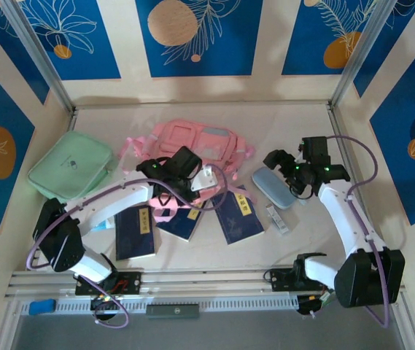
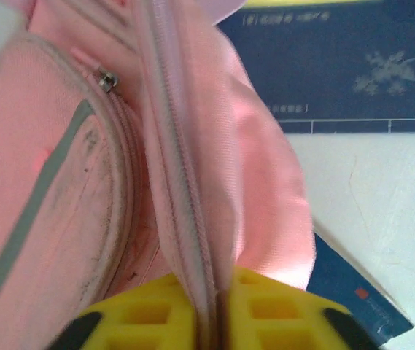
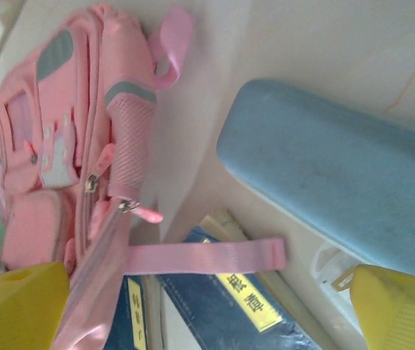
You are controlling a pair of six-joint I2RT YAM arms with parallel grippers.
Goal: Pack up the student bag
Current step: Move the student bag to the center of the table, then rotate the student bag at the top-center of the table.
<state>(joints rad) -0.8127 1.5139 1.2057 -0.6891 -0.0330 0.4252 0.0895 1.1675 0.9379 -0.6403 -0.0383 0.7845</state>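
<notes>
Lying mid-worktop (image 1: 302, 124), the pink student bag (image 1: 214, 138) sits just behind three navy books (image 1: 240, 215) and near a pale blue case (image 1: 273, 187); the left claw (image 2: 218, 306) is clamped on its zipper edge, and the right claw (image 3: 207, 310) gapes, holding nothing.

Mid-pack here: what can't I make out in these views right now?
Top view: the student bag's near edge, hidden under the left arm.
Left wrist view: the left pincer's fingertips, cut off by the bottom edge.
Top view: labels on the blue books, too small.
Top view: the small white object, too small to identify.
</notes>
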